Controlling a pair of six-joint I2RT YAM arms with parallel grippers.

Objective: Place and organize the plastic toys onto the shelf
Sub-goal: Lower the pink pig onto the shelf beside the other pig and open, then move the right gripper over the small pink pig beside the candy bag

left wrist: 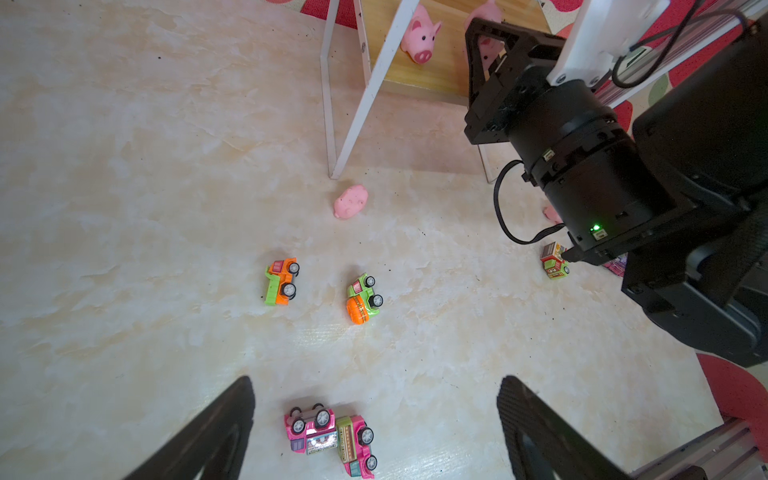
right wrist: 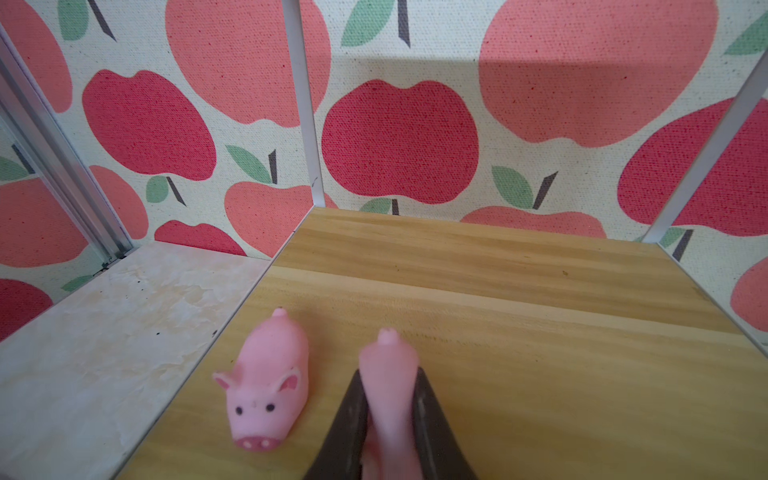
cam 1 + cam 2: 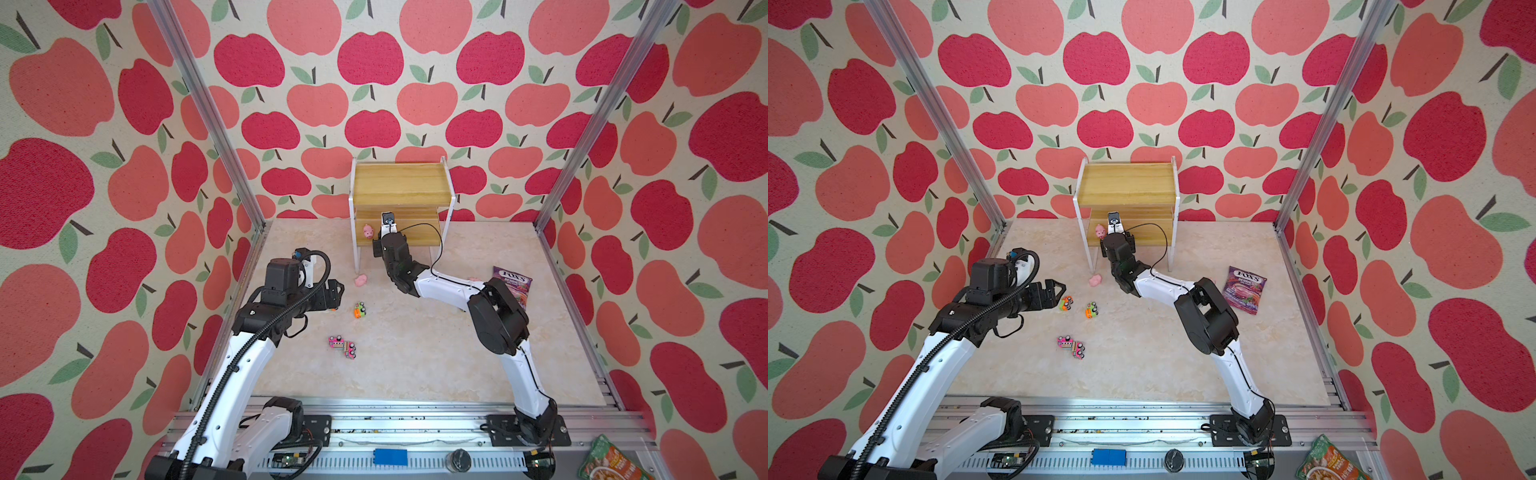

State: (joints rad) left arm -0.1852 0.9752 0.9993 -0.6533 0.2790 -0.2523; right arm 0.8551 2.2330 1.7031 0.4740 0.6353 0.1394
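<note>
Right gripper (image 2: 388,376) pinches a pig (image 2: 388,357) just beside another pig (image 2: 270,390) on the shelf (image 2: 498,291); better set it down upright before letting go. Left gripper (image 1: 376,382) gapes, empty

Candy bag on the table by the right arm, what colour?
Purple candy bag with white lettering; it shows best in a top view.
</note>
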